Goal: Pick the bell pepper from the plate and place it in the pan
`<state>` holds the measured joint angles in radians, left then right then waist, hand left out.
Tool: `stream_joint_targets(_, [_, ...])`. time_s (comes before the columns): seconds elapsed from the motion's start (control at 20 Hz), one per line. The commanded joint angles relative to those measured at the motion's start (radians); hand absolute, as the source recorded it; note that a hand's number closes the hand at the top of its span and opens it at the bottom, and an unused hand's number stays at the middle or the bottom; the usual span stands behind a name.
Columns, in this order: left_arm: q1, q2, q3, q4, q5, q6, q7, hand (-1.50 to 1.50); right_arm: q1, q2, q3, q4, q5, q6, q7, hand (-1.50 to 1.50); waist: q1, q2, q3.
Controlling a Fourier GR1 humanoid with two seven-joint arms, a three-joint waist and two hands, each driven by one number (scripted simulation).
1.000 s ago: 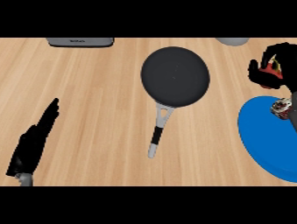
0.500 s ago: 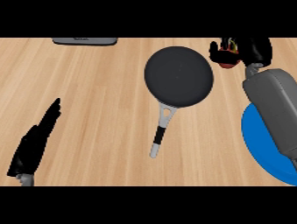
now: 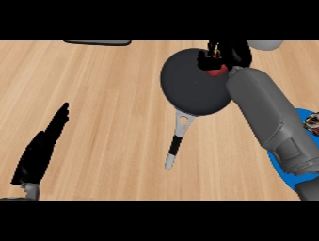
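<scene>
Even, bright, shadowless light falls over the pale wooden counter (image 3: 85, 94), no cast shadow under the dark pan (image 3: 193, 87), only a soft sheen along the grey forearm (image 3: 269, 117), with no glare or edge distortion visible.

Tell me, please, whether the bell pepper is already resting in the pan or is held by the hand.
Held: the right hand curls round the red bell pepper above the pan's far rim.
</scene>
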<state>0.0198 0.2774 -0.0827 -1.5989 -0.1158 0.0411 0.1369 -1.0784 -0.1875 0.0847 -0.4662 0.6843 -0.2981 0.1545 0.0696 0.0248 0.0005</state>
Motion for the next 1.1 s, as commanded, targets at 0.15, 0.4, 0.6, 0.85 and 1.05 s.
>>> stream_joint_targets(0.15, [-0.043, -0.012, -0.004, 0.024, -0.009, -0.001, 0.002, 0.00, -0.075, 0.062, 0.050, 0.224, 0.078, 0.034, -0.035, 1.50, 0.032, 0.016, 0.000])
stream_joint_targets(0.4, [-0.042, -0.015, -0.004, 0.023, -0.011, 0.001, -0.005, 0.00, -0.072, 0.115, -0.176, 0.257, -0.154, 0.090, 0.008, -1.50, 0.039, 0.023, 0.002])
stream_joint_targets(0.6, [-0.018, -0.027, -0.024, 0.006, -0.022, 0.004, -0.008, 0.00, -0.065, 0.118, -0.266, 0.239, -0.240, 0.074, -0.091, -1.50, 0.037, 0.019, 0.003])
stream_joint_targets(0.85, [-0.049, -0.025, -0.008, 0.015, -0.004, -0.008, 0.017, 0.00, -0.053, 0.134, -0.329, 0.183, -0.283, -0.101, -0.239, -1.50, 0.029, 0.020, 0.003])
stream_joint_targets(1.05, [-0.023, -0.017, -0.008, 0.003, -0.015, -0.005, 0.002, 0.00, -0.049, 0.083, -0.432, 0.165, -0.367, -0.169, -0.288, -1.50, 0.026, 0.017, 0.003])
